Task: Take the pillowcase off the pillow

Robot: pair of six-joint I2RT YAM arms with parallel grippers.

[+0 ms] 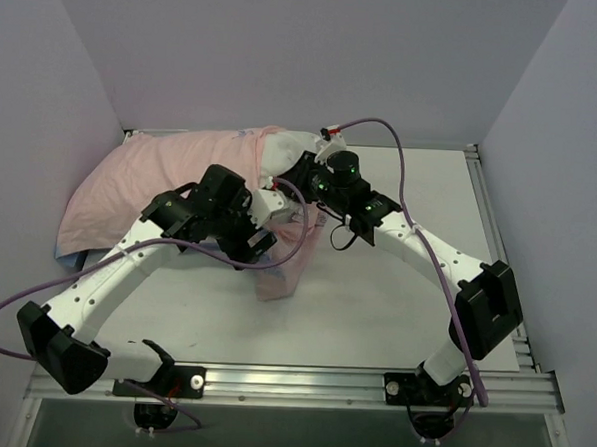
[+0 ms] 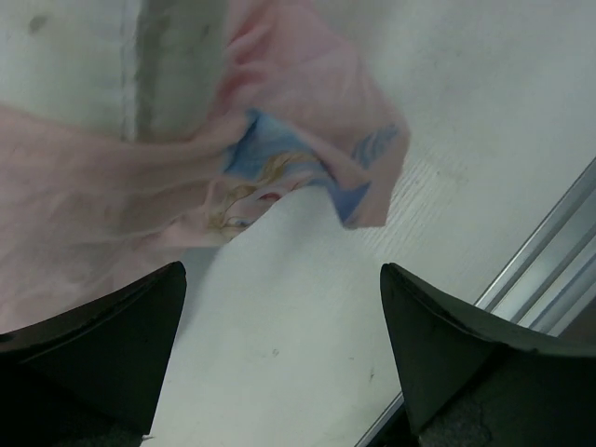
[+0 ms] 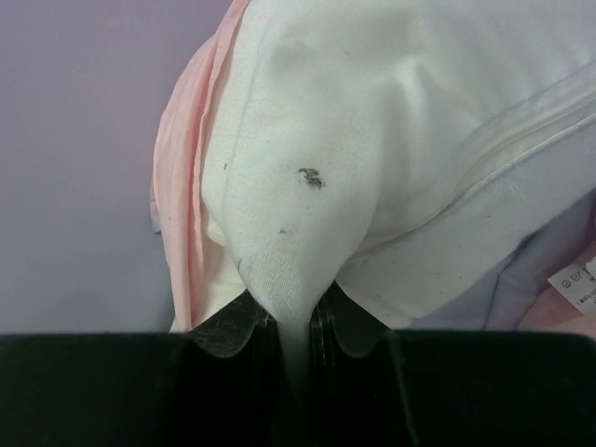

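The pillowcase (image 1: 161,176), pink side up, lies bunched at the back left, and a loose flap of it (image 1: 284,268) trails toward the table's middle. The white pillow (image 1: 287,148) sticks out of its right end. My right gripper (image 1: 301,174) is shut on a corner of the pillow (image 3: 372,140), pinched at my fingertips (image 3: 289,312), with the pink pillowcase edge (image 3: 182,186) to the left. My left gripper (image 1: 260,240) is wide open and empty (image 2: 279,275) above bare table. The pillowcase flap (image 2: 279,168), showing blue print, is beyond its fingertips and not touching them.
Purple walls close in the table on the left, back and right. An aluminium rail (image 1: 300,384) runs along the near edge and shows in the left wrist view (image 2: 549,251). A white care label (image 3: 573,284) sits at the pillow's right. Purple cables loop over both arms.
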